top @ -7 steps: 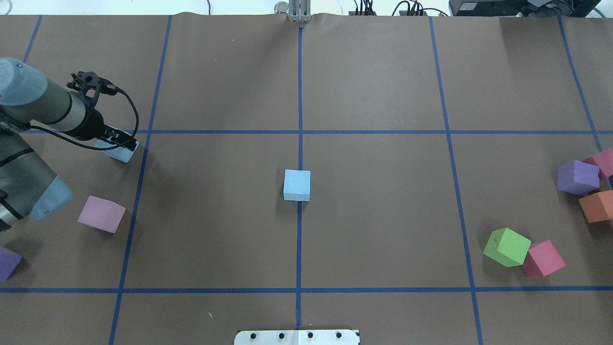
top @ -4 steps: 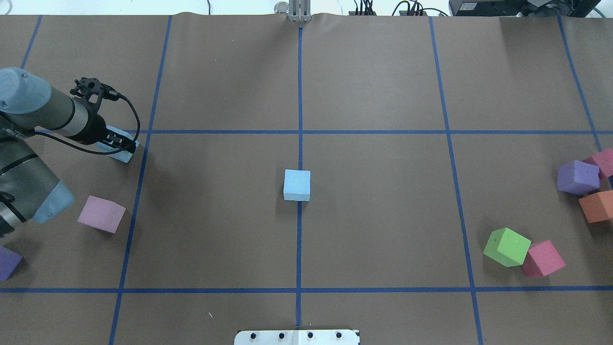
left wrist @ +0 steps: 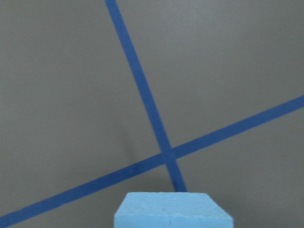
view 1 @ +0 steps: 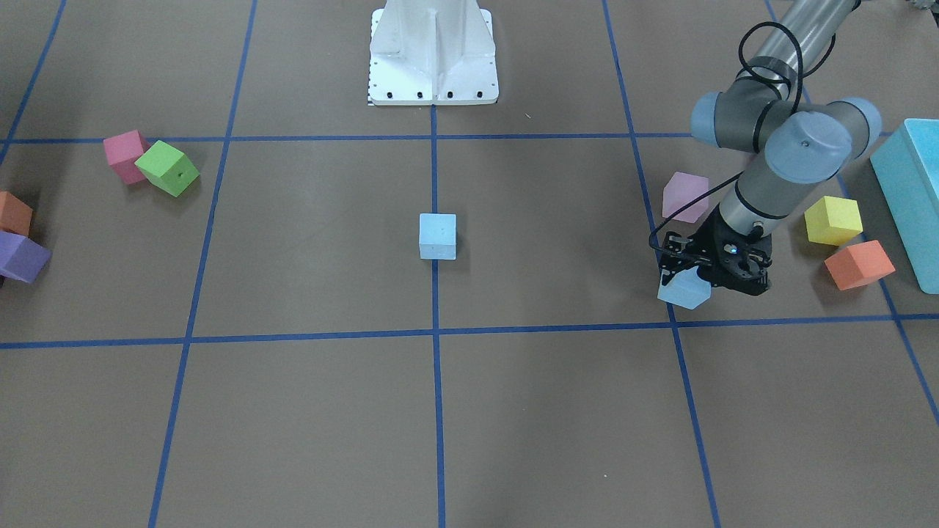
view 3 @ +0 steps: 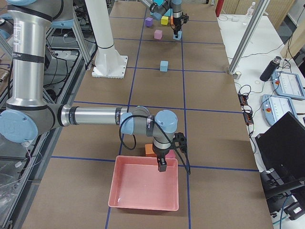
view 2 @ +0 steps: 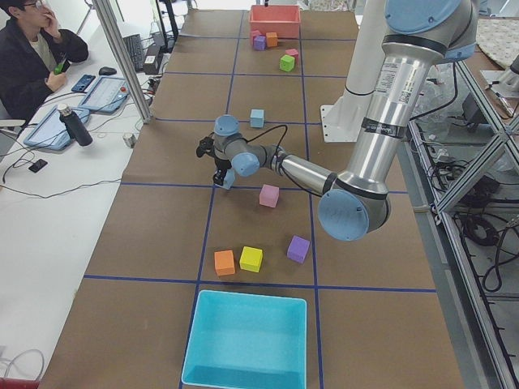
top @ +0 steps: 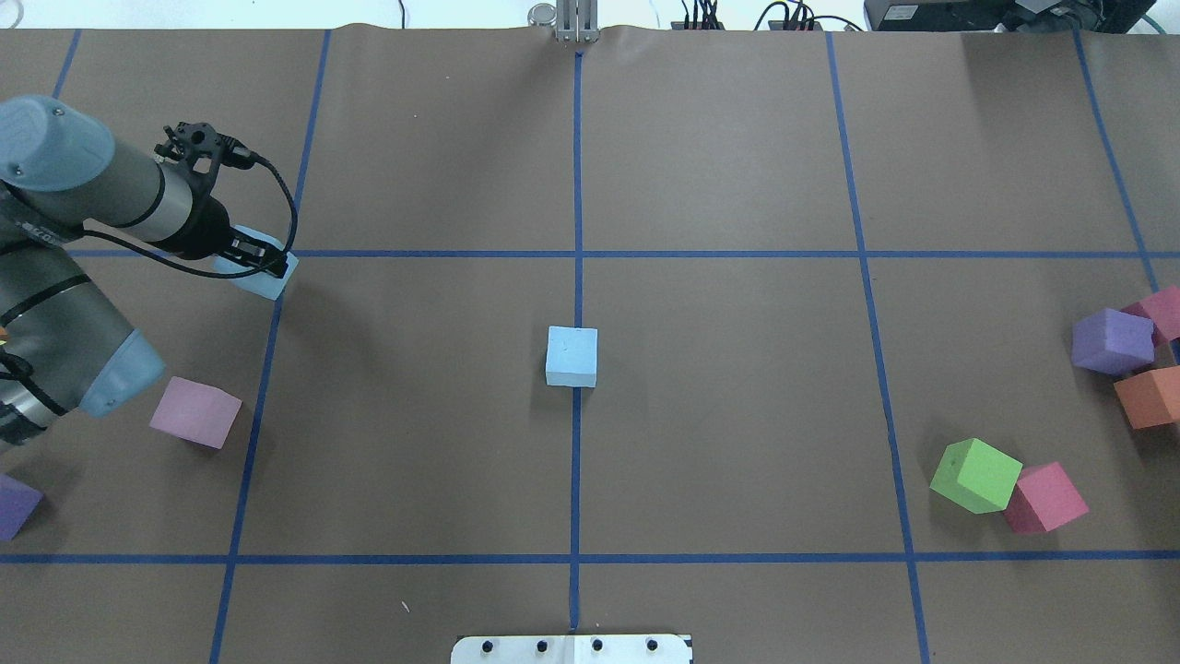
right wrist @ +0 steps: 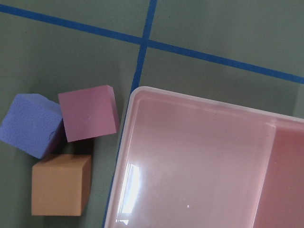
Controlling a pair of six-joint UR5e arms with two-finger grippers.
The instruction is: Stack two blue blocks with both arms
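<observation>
Your left gripper [top: 256,263] clamps one pale sky-blue foam cube [top: 267,279] over a blue tape crossing [left wrist: 166,156], far left; the matching cube [top: 572,356] sits centred, open brown paper [top: 719,369] all round. Your right gripper [view 3: 162,168] is holding nothing

The near left arm [view 2: 377,121] stretches out over the counter [view 2: 162,235]. Its end effector [view 2: 220,177] points down just beyond the lilac cube [view 2: 269,195], with one blue block [view 2: 229,181] at its tips. The other blue block [view 2: 257,118] rests farther beyond that cube. Nearer than it sit a purple cube [view 2: 298,249], a yellow cube [view 2: 251,258] and an orange cube [view 2: 225,262]. Nearest of all lies the turquoise box [view 2: 243,344].
</observation>
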